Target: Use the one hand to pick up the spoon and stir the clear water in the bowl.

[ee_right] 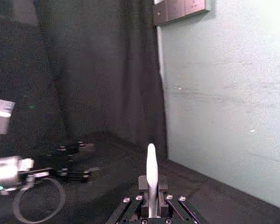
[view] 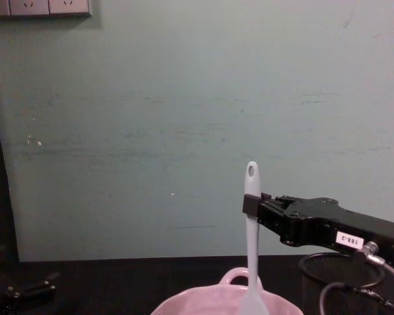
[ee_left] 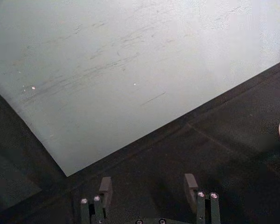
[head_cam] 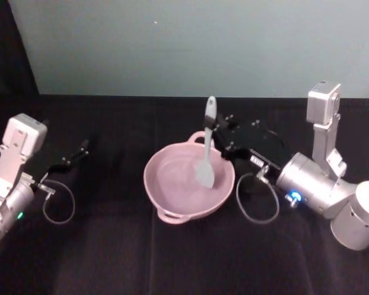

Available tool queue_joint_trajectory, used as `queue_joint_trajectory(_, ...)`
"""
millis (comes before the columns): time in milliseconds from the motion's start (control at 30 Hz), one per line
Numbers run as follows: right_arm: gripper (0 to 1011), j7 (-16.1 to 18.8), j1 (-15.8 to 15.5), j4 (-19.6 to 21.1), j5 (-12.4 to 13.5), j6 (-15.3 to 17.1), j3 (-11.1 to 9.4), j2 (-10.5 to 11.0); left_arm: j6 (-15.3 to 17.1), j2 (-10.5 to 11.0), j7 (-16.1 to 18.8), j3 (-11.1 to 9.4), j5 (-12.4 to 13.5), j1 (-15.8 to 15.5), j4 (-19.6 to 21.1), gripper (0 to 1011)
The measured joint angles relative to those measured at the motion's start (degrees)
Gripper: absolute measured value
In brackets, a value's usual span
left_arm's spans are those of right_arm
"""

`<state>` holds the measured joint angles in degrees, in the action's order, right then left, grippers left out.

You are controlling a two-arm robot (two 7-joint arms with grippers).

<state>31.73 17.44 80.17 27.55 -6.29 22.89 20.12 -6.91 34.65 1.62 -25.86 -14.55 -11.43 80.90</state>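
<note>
Against a pale green wall (head_cam: 203,43), on a black-draped table (head_cam: 172,258), a pink bowl (head_cam: 149,178) sits at centre. The right gripper (head_cam: 214,132) pinches the white spoon (head_cam: 205,172) by its handle, upright, head down inside the bowl. The left gripper (ee_left: 148,185) rests well apart at the table's left, fingers spread, holding nothing.
</note>
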Motion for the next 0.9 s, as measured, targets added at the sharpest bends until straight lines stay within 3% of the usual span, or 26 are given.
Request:
queue_joint_trajectory(167,121,1.24,-1.22,2.59,3.37,3.84,1.44,-0.03,0.0,0.0,0.0,0.0,0.0,0.0,0.0,1011)
queue_joint_trajectory(367,121,1.48,0.4,0.6,4.28,4.76,3.65,-1.97,0.0,0.0,0.0,0.0,0.0,0.0,0.0,1011)
queue_joint_trajectory(600,121,0.2,4.18,-6.34,1.7,-0.98,5.29,-5.55,0.0,0.0,0.0,0.0,0.0,0.0,0.0,1011)
queue_joint_trajectory(800,121,-2.81,6.48,-11.43,-1.97,-6.46,4.47,-7.98,0.0,0.0,0.0,0.0,0.0,0.0,0.0,1011)
queue_joint_trajectory(900,122,-4.27,7.0,-12.6,-4.07,-8.0,3.87,-7.97,0.0,0.0,0.0,0.0,0.0,0.0,0.0,1011)
